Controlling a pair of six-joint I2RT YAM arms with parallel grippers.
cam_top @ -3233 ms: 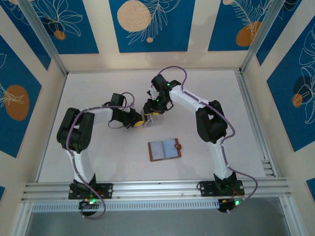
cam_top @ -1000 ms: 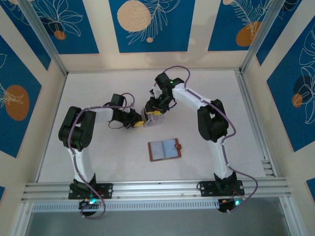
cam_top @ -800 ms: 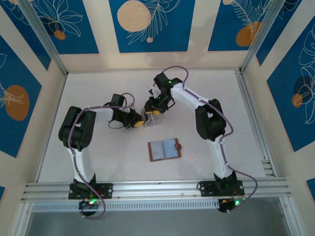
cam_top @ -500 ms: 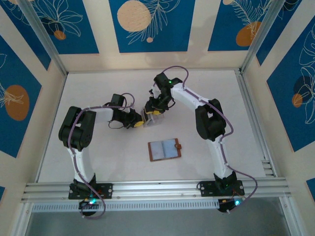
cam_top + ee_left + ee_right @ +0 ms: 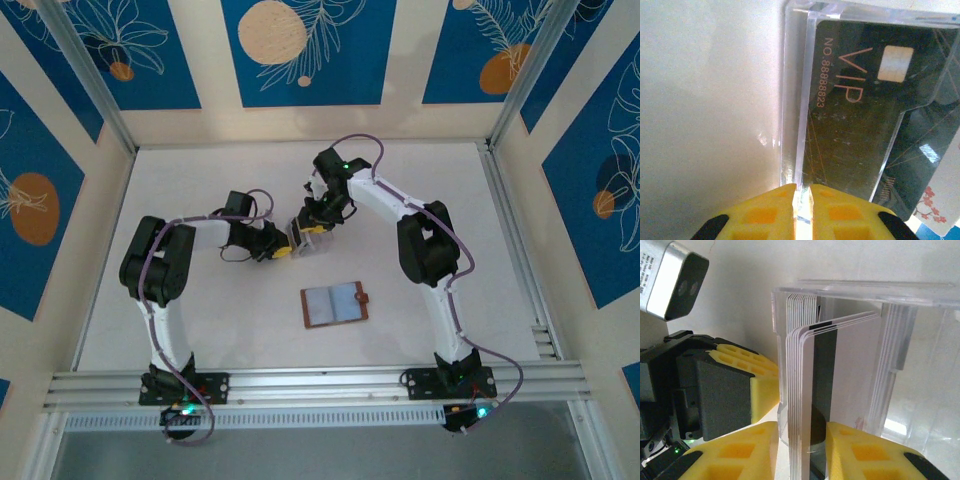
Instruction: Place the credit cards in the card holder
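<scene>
Left claw [image 5: 801, 192] clamped on clear stand [image 5: 792, 100] wall. Right claw [image 5: 801, 440] astride credit cards [image 5: 805, 390] in stand; can't tell if pinching yet. Card holder [image 5: 334, 303] open, well apart from stand, bases' side. Risk: grabs whole stack, or cards jam & stand tips.

- Top view: bright, even, diffuse light from above. The white counter [image 5: 200, 325] is well exposed, with only faint soft shadows beneath the arms [image 5: 158, 268]. Focus is sharp throughout.
- Left wrist view: the counter is pale and washed out, with one small glint. Bright streaks run along the clear stand [image 5: 794, 100] edge. Card [image 5: 850, 120] lettering is legible. The left gripper [image 5: 801, 194] is soft at the near edge.
- Right wrist view: the far right is light grey, with glare on the stand walls. The edges of the cards [image 5: 802, 390] are crisp. The right gripper [image 5: 801, 440] is blurred.
</scene>
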